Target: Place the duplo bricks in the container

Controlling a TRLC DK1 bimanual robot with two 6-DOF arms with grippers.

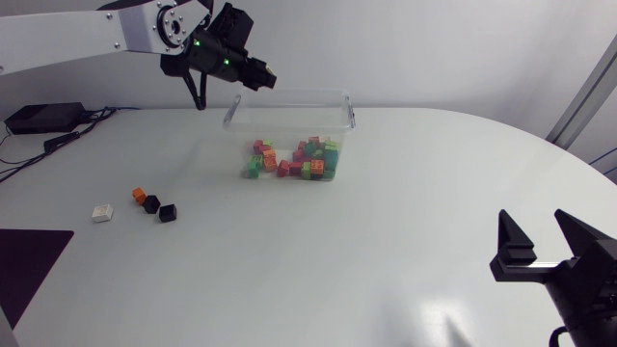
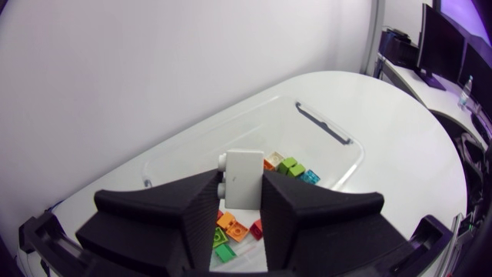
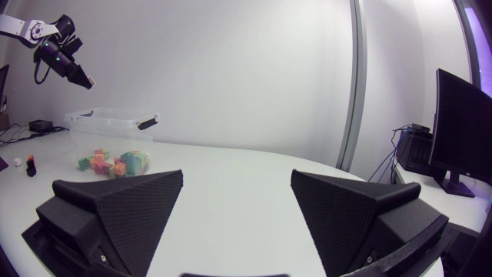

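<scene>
Looking down from the head view: my left gripper (image 1: 262,79) hangs in the air above the back left corner of the clear container (image 1: 289,97), well up off the table (image 1: 405,251). Jaws hard to read from this angle. The container sits at mid-table toward the back, with a mixed pile of bricks (image 1: 294,160) in it: green, orange, red, purple. Four loose pieces lie on the table to the left of the container, well apart from it: a loose white brick (image 1: 102,213), an orange brick (image 1: 139,195) and two black bricks (image 1: 159,209) close together. My right gripper (image 1: 536,229) is held well up off the table at the near right, far from everything, jaws wide open, nothing between them.

Left wrist view: the left gripper (image 2: 243,192) is clamped on a white brick (image 2: 244,171), one finger on each side, brick upright and sticking out past the fingertips. Straight below it is the open container (image 2: 184,158). The pile (image 2: 288,165) shows on its floor, with orange and green pieces visible under and beside my fingers.

Right wrist view: the right gripper (image 3: 237,196) has both fingers spread wide, holding nothing, bare table ahead of it. Far across the table stands the container (image 3: 115,118) with the pile (image 3: 115,162) inside, and my left gripper (image 3: 83,78) hangs above its far end. At least three of the loose pieces (image 3: 25,164) are just visible to the left of the container, too small to tell more.
</scene>
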